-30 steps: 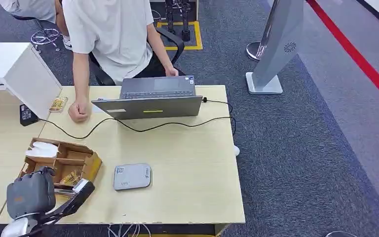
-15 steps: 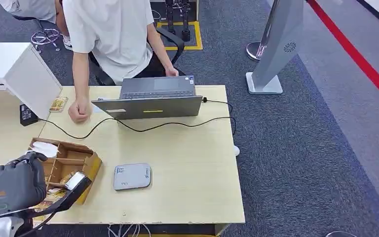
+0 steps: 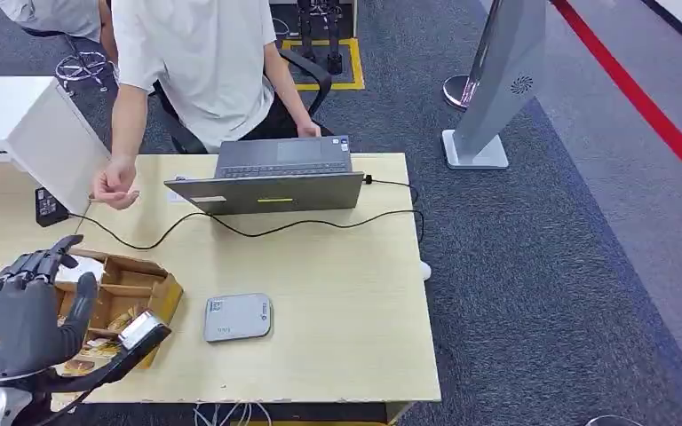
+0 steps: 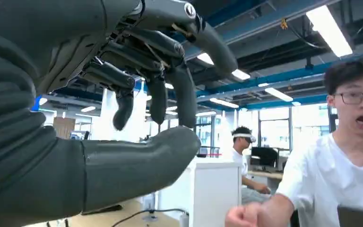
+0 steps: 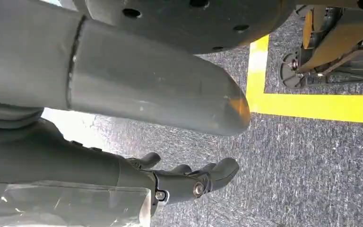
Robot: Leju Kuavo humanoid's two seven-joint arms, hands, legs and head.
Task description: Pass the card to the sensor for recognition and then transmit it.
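2 hands to track. Left hand (image 3: 19, 315) hovers above the cardboard organizer (image 3: 155, 293) at the near-left of the table (image 3: 346, 302), fingers spread and curved, holding nothing. Cards (image 3: 127, 319) lie in the box's near compartments, just beside that hand toward the table's middle; their long axis I cannot tell. Grey sensor (image 3: 238, 317) sits flat just beyond the box, same direction. Right hand (image 5: 189, 182) hangs over carpet, fingers loosely apart, empty, so the left looks nearer.
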